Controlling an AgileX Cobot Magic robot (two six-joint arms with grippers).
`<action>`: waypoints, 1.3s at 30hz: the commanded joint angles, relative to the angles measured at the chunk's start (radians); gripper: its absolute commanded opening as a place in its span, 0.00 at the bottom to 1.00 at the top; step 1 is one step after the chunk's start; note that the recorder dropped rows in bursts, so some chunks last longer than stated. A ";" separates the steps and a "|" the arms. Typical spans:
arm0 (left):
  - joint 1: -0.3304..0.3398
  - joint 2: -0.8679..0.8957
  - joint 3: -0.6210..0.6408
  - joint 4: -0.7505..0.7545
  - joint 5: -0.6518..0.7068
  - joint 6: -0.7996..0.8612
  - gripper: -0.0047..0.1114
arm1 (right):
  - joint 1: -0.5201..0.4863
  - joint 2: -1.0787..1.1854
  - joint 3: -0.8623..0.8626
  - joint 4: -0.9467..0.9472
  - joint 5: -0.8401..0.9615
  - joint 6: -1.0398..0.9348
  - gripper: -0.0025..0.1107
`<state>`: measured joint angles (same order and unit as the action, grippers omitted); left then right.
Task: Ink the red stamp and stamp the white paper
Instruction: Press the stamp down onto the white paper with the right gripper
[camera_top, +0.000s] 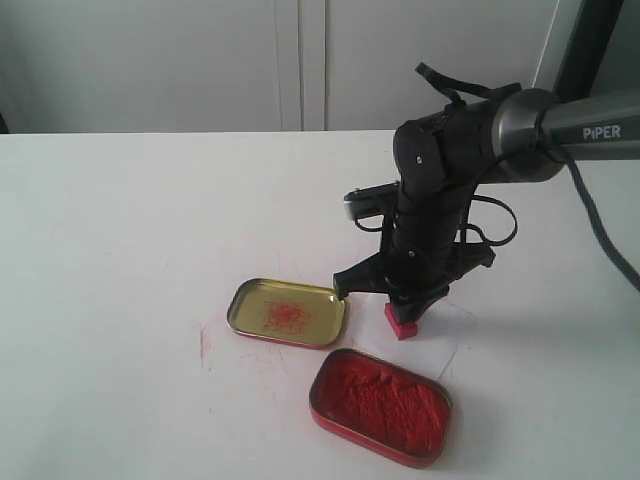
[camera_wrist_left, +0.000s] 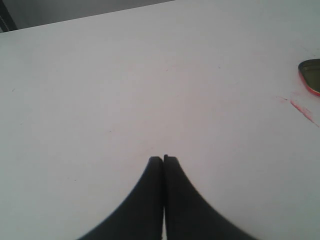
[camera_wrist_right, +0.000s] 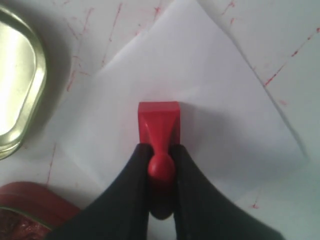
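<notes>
My right gripper (camera_wrist_right: 160, 150) is shut on the knobbed handle of the red stamp (camera_wrist_right: 158, 120), whose square base points down at the white paper (camera_wrist_right: 215, 115). In the exterior view the red stamp (camera_top: 400, 322) hangs under the right gripper (camera_top: 407, 303), its base at the paper (camera_top: 445, 335); I cannot tell whether it touches. The red tin of ink paste (camera_top: 380, 404) lies just in front of it. My left gripper (camera_wrist_left: 163, 159) is shut and empty over bare tabletop, and does not show in the exterior view.
The open gold lid (camera_top: 287, 312) with a red smear lies left of the stamp; its edge shows in both wrist views (camera_wrist_right: 17, 85) (camera_wrist_left: 311, 75). Red ink streaks (camera_top: 205, 345) mark the white table (camera_top: 120, 250). A cable trails from the right arm.
</notes>
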<state>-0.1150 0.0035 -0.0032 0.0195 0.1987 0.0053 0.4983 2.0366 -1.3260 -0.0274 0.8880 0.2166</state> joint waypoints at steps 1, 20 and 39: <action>0.002 -0.003 0.003 -0.003 -0.004 0.003 0.04 | -0.009 0.106 0.050 -0.003 -0.026 -0.012 0.02; 0.002 -0.003 0.003 -0.003 -0.004 0.003 0.04 | -0.009 0.130 0.059 0.038 -0.048 0.000 0.02; 0.002 -0.003 0.003 -0.003 -0.004 0.003 0.04 | -0.009 0.131 0.059 0.027 -0.067 0.014 0.02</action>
<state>-0.1150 0.0035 -0.0032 0.0195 0.1987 0.0053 0.4947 2.0450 -1.3260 0.0000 0.8830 0.2229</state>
